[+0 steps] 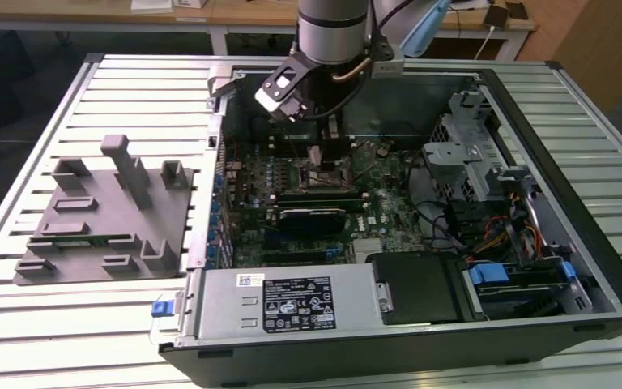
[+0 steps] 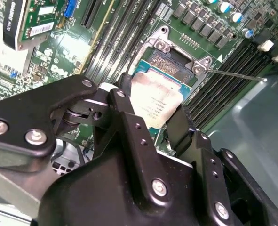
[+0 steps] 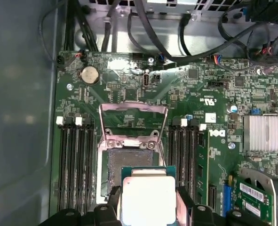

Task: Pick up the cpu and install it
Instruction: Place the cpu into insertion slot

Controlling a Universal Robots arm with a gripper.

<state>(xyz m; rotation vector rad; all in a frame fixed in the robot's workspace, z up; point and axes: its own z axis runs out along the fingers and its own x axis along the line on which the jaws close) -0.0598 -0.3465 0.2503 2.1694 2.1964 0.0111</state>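
End effector (image 3: 148, 192) clamped on cpu (image 3: 147, 202), flat square chip, silver-white metal top, green edge, over open socket (image 3: 125, 165)

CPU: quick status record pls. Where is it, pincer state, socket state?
cpu: silver-topped chip, gripped at two opposite edges
pincer: shut on the cpu, inside the open computer case
socket: open, load plate raised, contact bed bare
position: cpu hangs over the socket's edge, not seated
grey holder: outside the case, at the exterior view's left
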